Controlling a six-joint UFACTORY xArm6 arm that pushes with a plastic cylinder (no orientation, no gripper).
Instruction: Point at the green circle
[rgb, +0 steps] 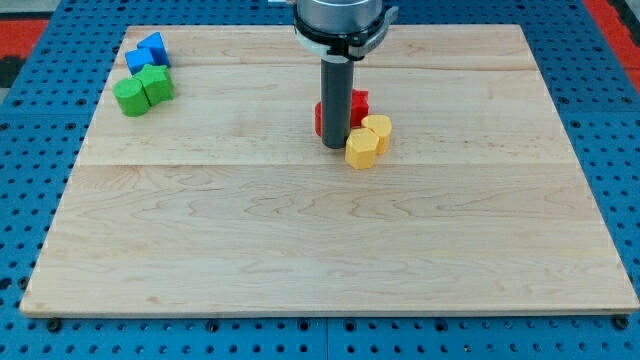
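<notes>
The green circle (130, 97) lies near the board's top left corner, touching a second green block (157, 85) on its right. My tip (335, 146) rests near the board's middle, far to the right of the green circle. It stands in front of a red block (358, 103) and touches or nearly touches the left side of a yellow block (361, 149).
Two blue blocks (147, 52) sit just above the green pair. A second yellow block (378, 129) sits behind the first. The rod hides part of the red block. The wooden board (320, 250) lies on a blue pegboard.
</notes>
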